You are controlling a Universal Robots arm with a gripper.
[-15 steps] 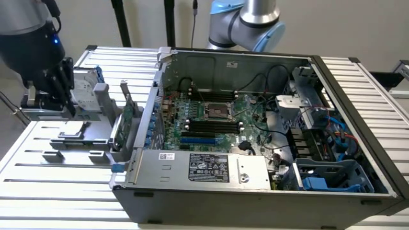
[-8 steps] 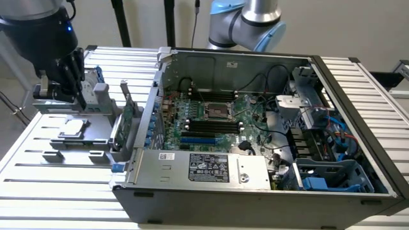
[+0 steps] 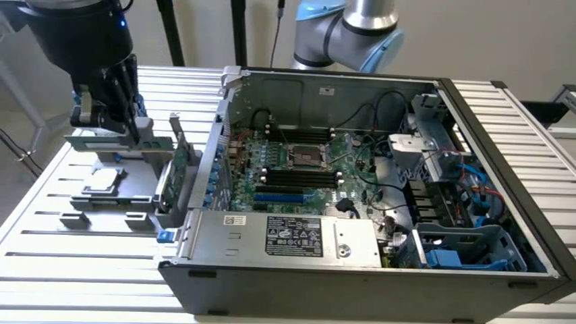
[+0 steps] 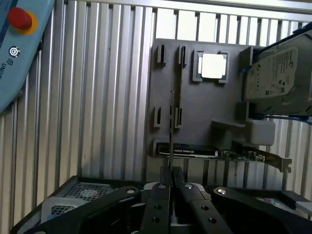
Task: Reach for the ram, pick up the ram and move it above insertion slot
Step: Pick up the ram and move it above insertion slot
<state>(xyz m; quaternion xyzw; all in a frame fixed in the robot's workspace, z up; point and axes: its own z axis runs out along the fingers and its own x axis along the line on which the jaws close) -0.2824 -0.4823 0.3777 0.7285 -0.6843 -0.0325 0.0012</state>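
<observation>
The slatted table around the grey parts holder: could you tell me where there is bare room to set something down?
Free: the slatted table in front of the grey parts holder, and the strip beside it toward the exterior view's left. Crowded: the holder itself, with the processor chip, hard drive and gripper over it, and the open computer case alongside.
</observation>
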